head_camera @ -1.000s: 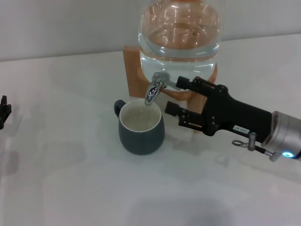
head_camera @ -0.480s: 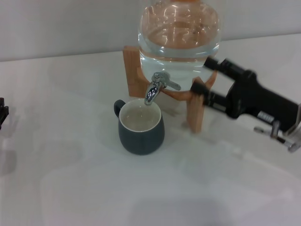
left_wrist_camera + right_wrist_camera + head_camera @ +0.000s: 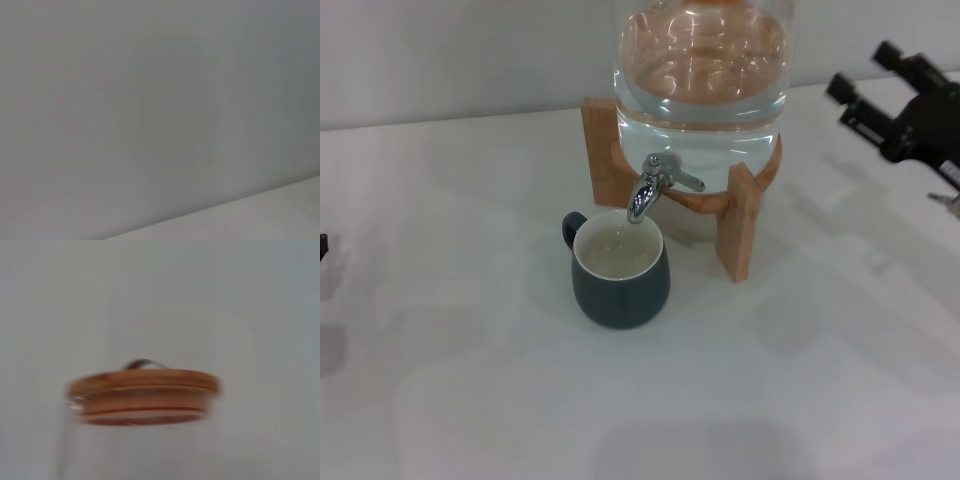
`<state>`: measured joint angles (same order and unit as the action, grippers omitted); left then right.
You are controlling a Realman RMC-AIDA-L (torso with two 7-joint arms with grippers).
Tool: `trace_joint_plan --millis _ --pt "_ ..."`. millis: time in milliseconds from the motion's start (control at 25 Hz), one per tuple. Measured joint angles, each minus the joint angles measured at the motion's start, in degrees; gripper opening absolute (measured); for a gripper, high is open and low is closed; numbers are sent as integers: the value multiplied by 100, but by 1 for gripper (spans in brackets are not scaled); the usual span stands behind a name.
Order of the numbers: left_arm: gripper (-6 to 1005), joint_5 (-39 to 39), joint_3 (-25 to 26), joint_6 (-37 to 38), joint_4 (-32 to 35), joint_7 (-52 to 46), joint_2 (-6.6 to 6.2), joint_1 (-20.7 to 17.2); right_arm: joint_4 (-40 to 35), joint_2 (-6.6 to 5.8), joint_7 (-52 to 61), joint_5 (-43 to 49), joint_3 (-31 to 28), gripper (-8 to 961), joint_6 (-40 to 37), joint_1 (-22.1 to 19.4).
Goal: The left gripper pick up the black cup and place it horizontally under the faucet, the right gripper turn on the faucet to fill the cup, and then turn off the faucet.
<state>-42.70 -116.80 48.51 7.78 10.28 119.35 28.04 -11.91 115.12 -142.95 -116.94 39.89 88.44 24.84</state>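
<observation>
The task looks to be at its close: the black cup (image 3: 619, 268) stands upright on the surface directly under the spout of the faucet (image 3: 654, 186), with no stream visible between them, so the tap appears to be off. The right gripper (image 3: 872, 73) is well apart from the faucet, up near the surface's far right edge, its two fingers spread open and holding nothing. The left gripper (image 3: 323, 246) shows only as a dark sliver at the left edge — I cannot tell whether it is open or closed. Little seems left beyond parking the arms; nothing more needs grasping.

The cup is a rounded charcoal-grey mug, cream inside, its small loop handle turned toward the far left — it seems to hold water. The faucet is shiny chrome on a clear water jar (image 3: 700, 80) in a wooden stand (image 3: 743, 232); the right wrist view shows the jar's wooden lid (image 3: 143, 396).
</observation>
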Motion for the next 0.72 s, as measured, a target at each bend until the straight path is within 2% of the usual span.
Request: trace_joint_plan --millis 560,720 --pt "860 -567 0 64 -67 0 -8 30 11 7 -481 4 -2231 787 -1908 203" --pt "860 -611 5 238 -66 0 -9 41 9 -3 -534 -6 -2887 787 -2181 266"
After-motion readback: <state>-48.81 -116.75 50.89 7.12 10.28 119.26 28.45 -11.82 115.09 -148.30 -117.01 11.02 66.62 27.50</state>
